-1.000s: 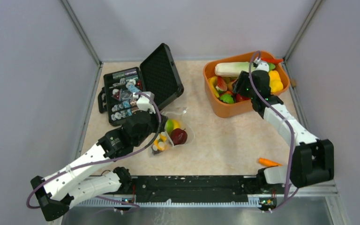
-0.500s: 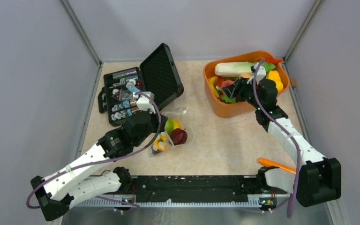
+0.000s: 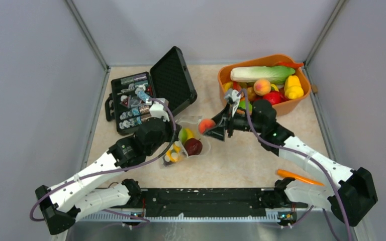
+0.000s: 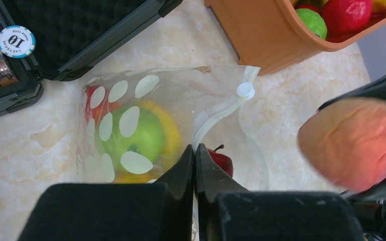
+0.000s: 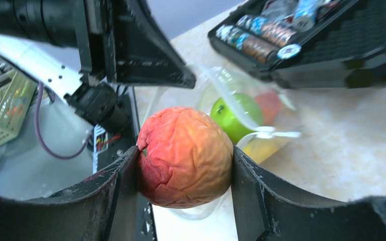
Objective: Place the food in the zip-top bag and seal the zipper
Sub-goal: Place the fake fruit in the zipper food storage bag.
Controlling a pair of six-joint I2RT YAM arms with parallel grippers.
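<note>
The zip-top bag (image 3: 197,120) lies in mid-table, clear with white dots (image 4: 130,120); a green apple (image 4: 146,134), something yellow and a dark red apple (image 3: 193,146) show inside. My left gripper (image 3: 175,136) (image 4: 195,153) is shut on the bag's upper edge beside the zipper (image 4: 220,114), holding the mouth up. My right gripper (image 3: 212,127) (image 5: 185,154) is shut on a wrinkled red-orange toy peach (image 5: 183,155) (image 3: 206,125) and hangs just right of the bag's mouth. That peach fills the right side of the left wrist view (image 4: 352,140).
The orange tub (image 3: 254,117) at the back right holds more toy fruit and vegetables, among them a long pale-green one (image 3: 261,74). An open black case (image 3: 173,80) stands at the back left, close behind the bag. An orange carrot (image 3: 294,175) lies by the right arm's base.
My right gripper has come out of the orange tub and travelled left to the bag's mouth with the peach in it. The left gripper has stayed shut on the bag's edge.
</note>
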